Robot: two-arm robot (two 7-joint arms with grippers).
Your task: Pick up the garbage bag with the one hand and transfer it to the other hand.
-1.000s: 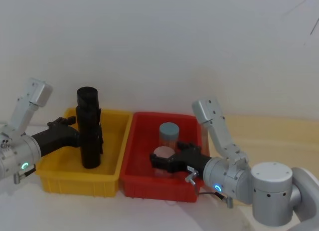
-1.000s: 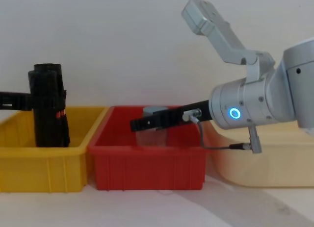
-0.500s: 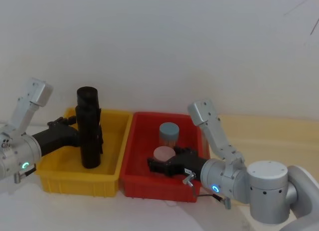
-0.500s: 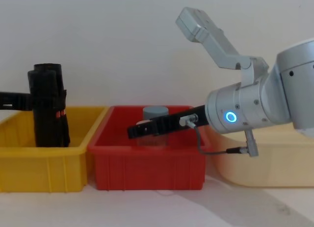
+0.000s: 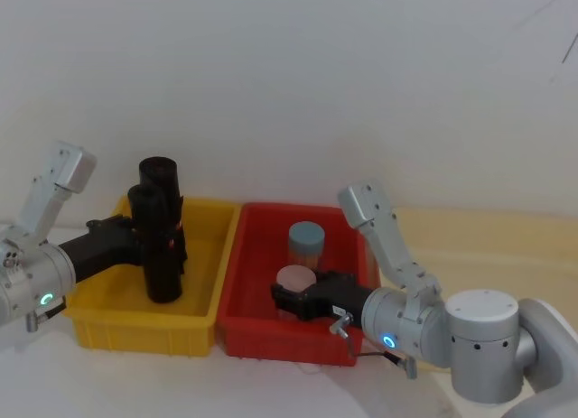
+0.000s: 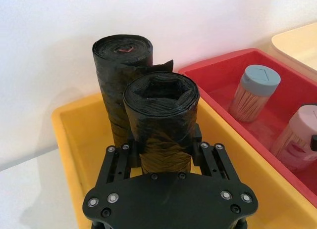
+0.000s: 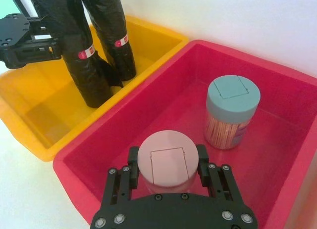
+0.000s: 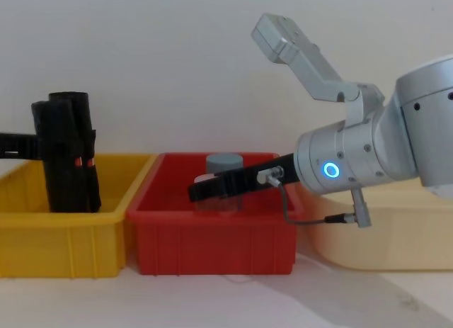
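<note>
Two tall black rolls stand in the yellow bin (image 5: 135, 332). My left gripper (image 5: 144, 246), on the green-ringed arm, is shut on the nearer one, the garbage bag (image 6: 161, 115), about halfway up. The second roll (image 6: 121, 61) stands right behind it. In the right wrist view the held garbage bag (image 7: 81, 66) shows a red-orange label. My right gripper (image 7: 167, 162), on the blue-ringed arm, is over the red bin (image 5: 271, 341). It is shut on the pink-lidded jar, with one finger on each side.
A blue-lidded jar (image 5: 306, 242) stands in the red bin behind the pink-lidded jar (image 5: 295, 275). A cream tray (image 8: 382, 236) lies to the right of the red bin. The two bins touch side by side, with a white wall close behind.
The held garbage bag has shifted slightly apart from the other roll, so its top now shows separately. The right gripper has dropped lower and come around the pink-lidded jar.
</note>
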